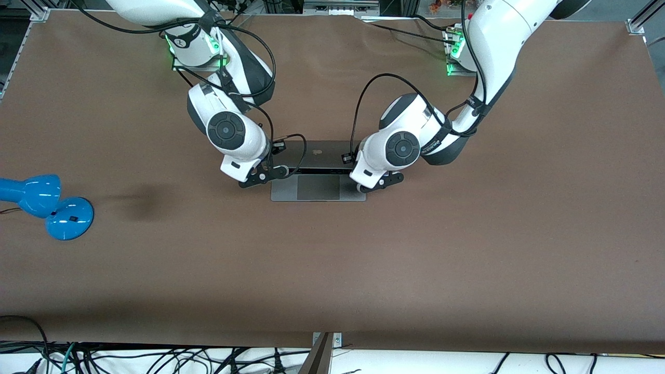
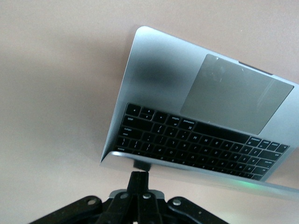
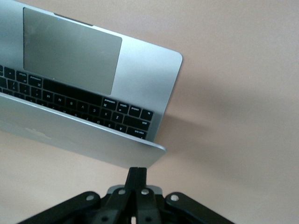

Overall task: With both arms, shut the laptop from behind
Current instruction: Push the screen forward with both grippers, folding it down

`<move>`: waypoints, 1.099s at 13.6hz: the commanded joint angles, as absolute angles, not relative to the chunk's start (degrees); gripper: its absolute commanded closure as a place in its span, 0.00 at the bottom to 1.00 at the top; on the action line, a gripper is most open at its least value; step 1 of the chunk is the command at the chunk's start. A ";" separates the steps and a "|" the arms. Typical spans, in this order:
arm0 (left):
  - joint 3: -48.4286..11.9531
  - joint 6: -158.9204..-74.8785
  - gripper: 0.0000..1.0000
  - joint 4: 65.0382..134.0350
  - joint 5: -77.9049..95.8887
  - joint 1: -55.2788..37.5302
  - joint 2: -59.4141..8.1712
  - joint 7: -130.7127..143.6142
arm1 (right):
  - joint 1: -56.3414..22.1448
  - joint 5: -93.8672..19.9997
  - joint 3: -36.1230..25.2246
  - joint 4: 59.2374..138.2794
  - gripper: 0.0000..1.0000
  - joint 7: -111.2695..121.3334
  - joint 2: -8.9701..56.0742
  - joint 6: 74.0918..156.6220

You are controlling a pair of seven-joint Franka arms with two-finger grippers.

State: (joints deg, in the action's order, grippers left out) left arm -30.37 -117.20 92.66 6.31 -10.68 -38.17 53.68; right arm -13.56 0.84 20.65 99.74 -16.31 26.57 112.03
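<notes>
Nearby, a blue lamp lies at the right arm's end of the brown worktop. The laptop sits mid-worktop, lid partly lowered. Both arms bend down over it, the left pincer and right pincer pinched narrow, tips against the lid's top edge.

arms: glossy white shells, black joint bands | caps: dark round discs | cables: black loops | bases: green lights | hands: black, silver screws
</notes>
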 commanded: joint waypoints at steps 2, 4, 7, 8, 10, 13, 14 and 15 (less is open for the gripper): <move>-29.53 -117.51 1.00 89.39 4.04 -11.86 -40.78 54.41 | -13.18 1.93 20.83 99.76 1.00 -15.38 27.68 114.17; -26.21 -117.77 1.00 88.95 4.04 -14.92 -41.22 54.40 | -13.18 2.02 20.83 99.76 1.00 -15.38 28.03 115.22; -24.35 -118.56 1.00 88.25 4.13 -16.52 -42.18 54.40 | -13.10 3.51 20.74 99.75 1.00 -15.38 29.00 116.89; -24.35 -118.74 1.00 88.16 4.13 -16.61 -42.54 54.40 | -13.10 3.60 20.48 99.67 1.00 -15.29 29.53 117.68; -24.17 -120.23 1.00 88.24 4.04 -16.61 -43.24 54.23 | -13.18 3.95 19.95 99.75 1.00 -14.60 31.10 120.74; -23.73 -121.55 1.00 88.15 4.04 -16.61 -44.29 53.97 | -13.18 4.31 19.25 99.67 1.00 -13.71 32.52 122.87; -23.73 -121.64 1.00 88.15 4.04 -16.61 -44.47 53.88 | -13.18 4.39 19.25 99.67 1.00 -13.62 32.52 122.96; -23.73 -122.16 1.00 88.24 3.96 -16.61 -44.56 53.79 | -13.18 4.48 19.25 99.67 1.00 -13.62 32.87 122.96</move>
State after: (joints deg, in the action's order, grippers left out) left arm -24.10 -121.78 90.15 6.28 -15.85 -43.21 53.61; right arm -13.53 3.58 18.91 99.77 -14.48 32.74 122.55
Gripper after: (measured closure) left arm 0.991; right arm 0.991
